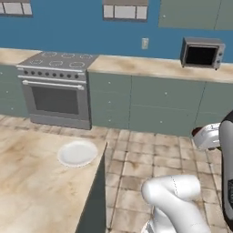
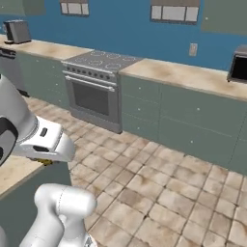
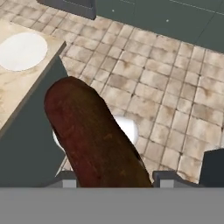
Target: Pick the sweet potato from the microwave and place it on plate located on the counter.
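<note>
A kitchen: steel stove, grey-green cabinets, marbled counter, tiled floor.

A deep blue wall with pale windows at twelve o'clock backs grey-green base cabinets, a steel oven range at ten o'clock, and a tan tiled floor.
</note>
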You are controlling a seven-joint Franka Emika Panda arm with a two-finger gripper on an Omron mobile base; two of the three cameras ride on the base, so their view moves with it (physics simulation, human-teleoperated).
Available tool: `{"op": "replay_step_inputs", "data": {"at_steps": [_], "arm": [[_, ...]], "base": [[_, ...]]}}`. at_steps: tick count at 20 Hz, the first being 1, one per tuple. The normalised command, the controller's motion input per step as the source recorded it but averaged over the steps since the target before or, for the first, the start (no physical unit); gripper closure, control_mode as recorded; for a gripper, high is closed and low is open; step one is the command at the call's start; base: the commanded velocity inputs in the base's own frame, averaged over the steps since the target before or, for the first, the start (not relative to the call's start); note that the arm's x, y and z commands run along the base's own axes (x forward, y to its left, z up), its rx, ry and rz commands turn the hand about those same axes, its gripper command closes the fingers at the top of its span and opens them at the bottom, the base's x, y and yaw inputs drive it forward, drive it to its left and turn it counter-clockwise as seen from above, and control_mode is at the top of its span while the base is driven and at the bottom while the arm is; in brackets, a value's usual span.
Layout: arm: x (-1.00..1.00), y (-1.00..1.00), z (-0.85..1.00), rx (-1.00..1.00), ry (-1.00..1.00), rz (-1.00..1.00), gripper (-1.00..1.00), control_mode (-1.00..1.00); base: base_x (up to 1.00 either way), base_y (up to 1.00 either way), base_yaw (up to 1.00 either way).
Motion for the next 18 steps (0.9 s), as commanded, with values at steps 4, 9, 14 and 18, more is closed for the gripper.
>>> {"op": "replay_step_inputs", "data": {"at_steps": [4, 9, 14, 18], "arm": [[0.0, 0.0, 0.0, 0.0, 0.0, 0.0, 1.0, 1.0], [0.0, 0.0, 0.0, 0.0, 0.0, 0.0, 1.0, 1.0], [0.0, 0.0, 0.0, 0.0, 0.0, 0.0, 1.0, 1.0], [0.0, 0.0, 0.0, 0.0, 0.0, 0.0, 1.0, 1.0]], "base": [[1.0, -0.05, 0.44], [0.45, -0.03, 0.83], [0.0, 0.0, 1.0], [-0.05, 0.0, 1.0]]}}
